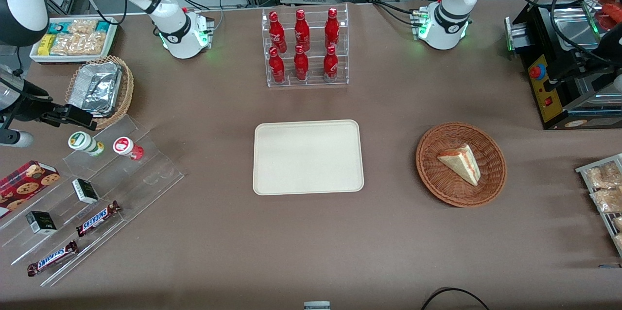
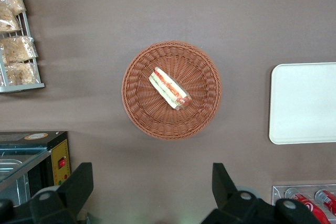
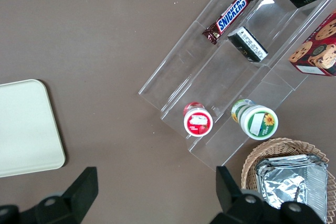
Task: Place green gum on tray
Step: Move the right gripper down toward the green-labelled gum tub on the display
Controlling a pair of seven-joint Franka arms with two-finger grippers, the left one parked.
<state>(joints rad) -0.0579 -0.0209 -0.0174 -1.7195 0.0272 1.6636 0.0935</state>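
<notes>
The green gum (image 1: 85,144) lies on the top step of a clear acrylic stand, its white lid facing up; it also shows in the right wrist view (image 3: 256,120). A similar red-and-white canister (image 1: 128,147) lies beside it (image 3: 198,120). The cream-beige tray (image 1: 308,157) sits bare at the table's middle and shows in the right wrist view (image 3: 26,129) and the left wrist view (image 2: 304,103). My gripper (image 1: 77,118) hangs open and empty in the air above the gum, by the foil-tray basket; its fingers (image 3: 86,184) stand wide apart over bare table (image 3: 155,187).
The acrylic stand (image 1: 121,188) also holds two Snickers bars (image 1: 97,217), small dark boxes (image 1: 85,190) and a cookie box (image 1: 26,180). A wicker basket with a foil tray (image 1: 97,87) is next to it. A rack of red bottles (image 1: 303,47) and a basket with a sandwich (image 1: 460,164) stand elsewhere.
</notes>
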